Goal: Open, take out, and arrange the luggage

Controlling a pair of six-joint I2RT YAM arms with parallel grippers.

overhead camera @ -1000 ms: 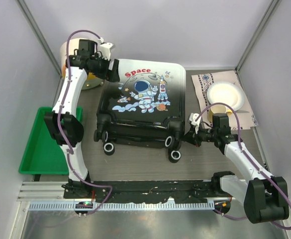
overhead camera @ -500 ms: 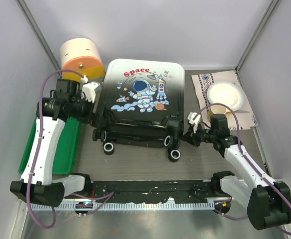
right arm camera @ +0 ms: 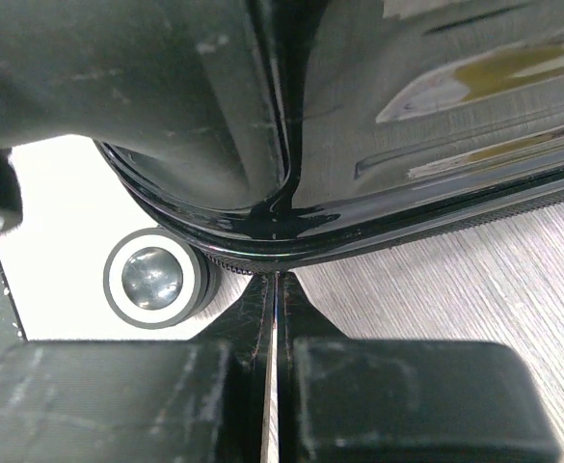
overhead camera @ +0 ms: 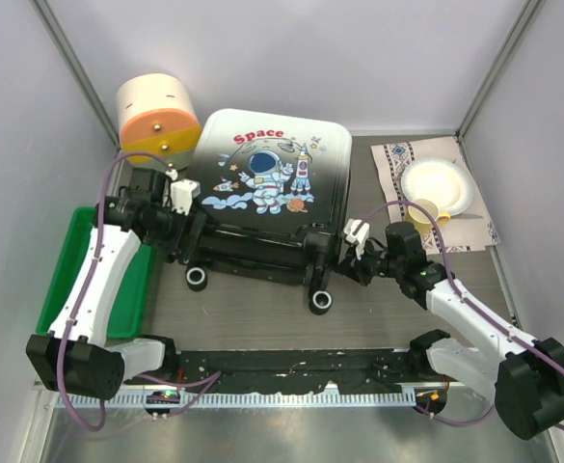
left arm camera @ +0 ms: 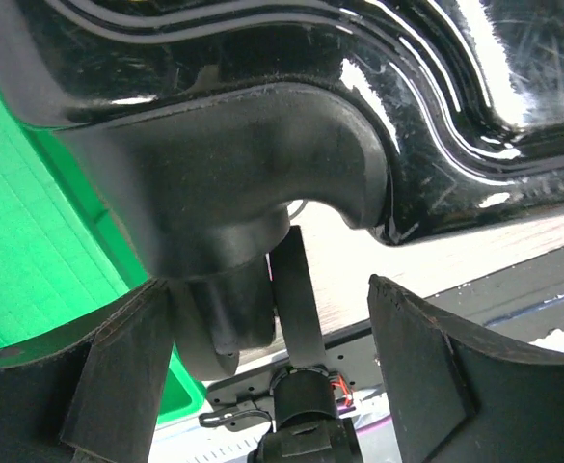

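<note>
Black-fingered right gripper [right arm camera: 274, 289], tips pressed together, noses at the seam by the near right wheel [right arm camera: 154, 282], likely to pry. The left gripper [left arm camera: 270, 289], spread, straddles the near left wheel housing [left arm camera: 233, 222], seemingly bracing the closed white-to-black hard-shell astronaut-print luggage [overhead camera: 272, 183], flat on the grey table [overhead camera: 262, 311].

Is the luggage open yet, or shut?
Shut: the luggage lies flat, astronaut print up, both shells meeting along the seam in the right wrist view, no lining showing.

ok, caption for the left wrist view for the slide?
Left hand open, straddling a black wheel mount of the luggage; green tray at frame left.
</note>
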